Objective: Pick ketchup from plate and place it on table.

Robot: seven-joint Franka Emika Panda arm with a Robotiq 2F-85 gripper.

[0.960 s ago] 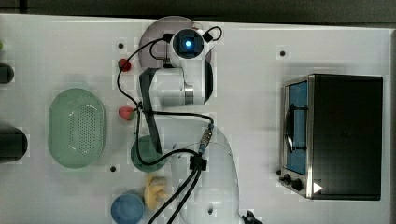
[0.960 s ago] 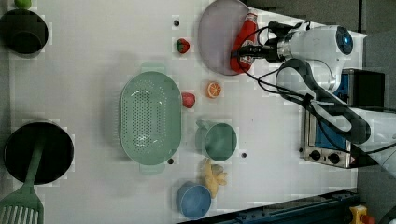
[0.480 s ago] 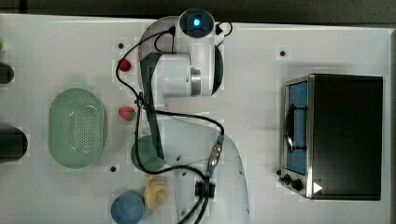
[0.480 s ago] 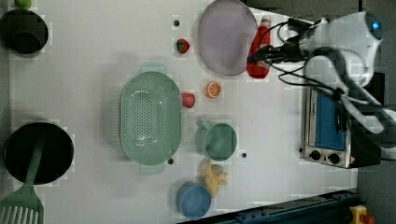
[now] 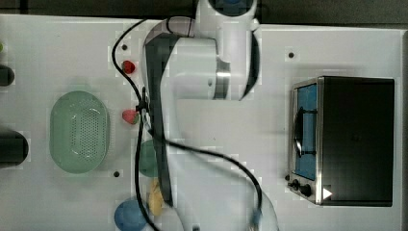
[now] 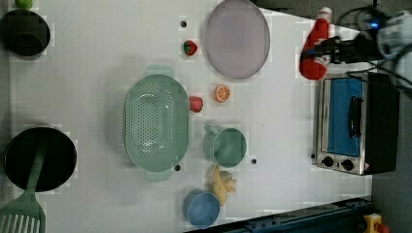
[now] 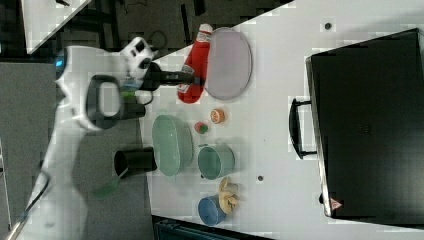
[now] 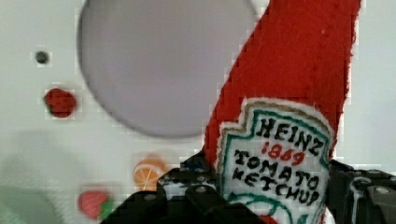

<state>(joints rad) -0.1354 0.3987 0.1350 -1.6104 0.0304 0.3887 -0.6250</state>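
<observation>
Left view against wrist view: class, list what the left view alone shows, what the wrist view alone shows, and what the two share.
Left view alone: the green cup, blue cup, toaster oven, black pan, and the whole ketchup raised off the plate, held sideways by the gripper.

Wrist view alone: the ketchup's label lettering, reading Heinz Tomato Ketchup, and the fingers clamping the bottle.

Both: the ketchup, the green basket, the bare lilac plate, the orange slice, two red strawberry pieces and the white table.
</observation>
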